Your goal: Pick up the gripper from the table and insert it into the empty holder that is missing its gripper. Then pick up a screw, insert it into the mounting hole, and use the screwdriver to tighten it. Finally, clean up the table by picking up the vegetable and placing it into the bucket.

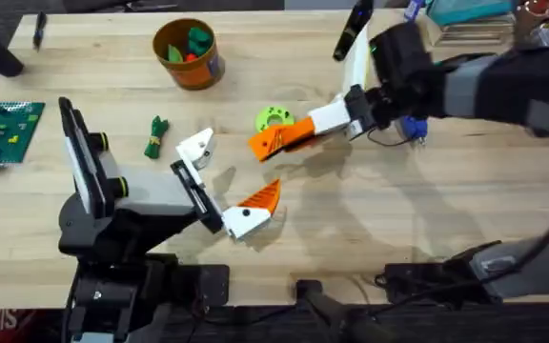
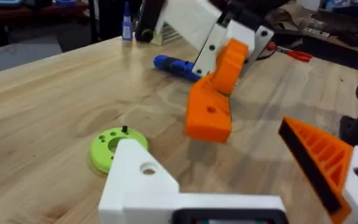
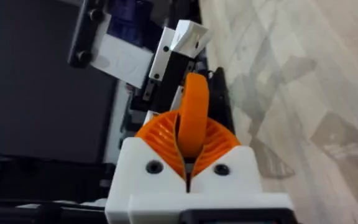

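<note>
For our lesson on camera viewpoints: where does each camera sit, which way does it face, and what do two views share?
Overhead: fixed above the arms' bases, looking down and forward over the table; shows both arms, the left gripper and the right gripper.
Left wrist: on the left arm, facing the orange fingertip, green disc and screwdriver; own fingers in the foreground.
Right wrist: on the right arm, facing the left arm's bare white mount; own fingers clamp the fingertip.
Shared: overhead and left wrist both show the disc and fingertip.
</note>
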You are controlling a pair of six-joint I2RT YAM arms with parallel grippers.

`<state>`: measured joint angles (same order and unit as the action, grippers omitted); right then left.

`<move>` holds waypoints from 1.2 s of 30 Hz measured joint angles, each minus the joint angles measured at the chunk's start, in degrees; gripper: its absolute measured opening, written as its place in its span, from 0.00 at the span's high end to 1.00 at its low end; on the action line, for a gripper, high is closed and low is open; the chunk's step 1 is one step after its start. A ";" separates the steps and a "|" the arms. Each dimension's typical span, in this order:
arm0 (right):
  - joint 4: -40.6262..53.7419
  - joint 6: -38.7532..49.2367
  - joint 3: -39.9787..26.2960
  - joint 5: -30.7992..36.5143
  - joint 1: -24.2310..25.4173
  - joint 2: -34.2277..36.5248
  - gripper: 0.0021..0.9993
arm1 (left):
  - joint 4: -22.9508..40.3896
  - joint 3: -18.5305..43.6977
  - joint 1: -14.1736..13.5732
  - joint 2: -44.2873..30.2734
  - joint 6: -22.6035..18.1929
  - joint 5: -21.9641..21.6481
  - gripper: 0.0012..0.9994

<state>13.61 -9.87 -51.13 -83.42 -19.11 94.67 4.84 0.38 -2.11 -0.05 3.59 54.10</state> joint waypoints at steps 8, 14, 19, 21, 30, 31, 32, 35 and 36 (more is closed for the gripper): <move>-9.99 -3.64 0.15 -3.08 -5.21 3.11 1.00 | 0.07 0.00 0.00 0.00 -0.02 0.35 0.01; -21.30 -13.91 0.20 -2.17 -7.56 3.11 1.00 | 0.07 0.02 0.00 0.00 -0.02 0.38 0.01; -28.51 -23.74 0.20 0.29 -8.88 3.11 1.00 | 0.07 0.02 0.00 0.00 0.00 0.38 0.01; -30.22 -26.03 0.20 0.90 -9.21 3.14 1.00 | 0.07 0.02 0.00 0.00 0.00 0.38 0.01; -41.79 -36.66 0.22 1.89 -10.44 7.20 1.00 | 0.07 0.02 0.00 0.00 -0.01 0.38 0.01; -42.33 -37.56 0.22 1.97 -10.49 7.35 1.00 | 0.07 0.02 0.00 0.00 0.00 0.35 0.01; -42.50 -38.34 0.22 1.99 -10.52 7.35 1.00 | 0.07 0.02 0.00 0.00 0.00 0.36 0.01; -42.76 -39.91 0.22 2.01 -10.52 7.35 1.00 | 0.07 0.02 0.00 0.00 0.00 0.36 0.01; -42.79 -40.23 0.22 2.06 -10.52 7.35 1.00 | 0.07 0.02 0.00 0.00 0.00 0.35 0.01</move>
<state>-29.17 -50.10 -50.92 -81.36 -29.63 102.02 4.91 0.40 -2.11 -0.05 3.60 54.46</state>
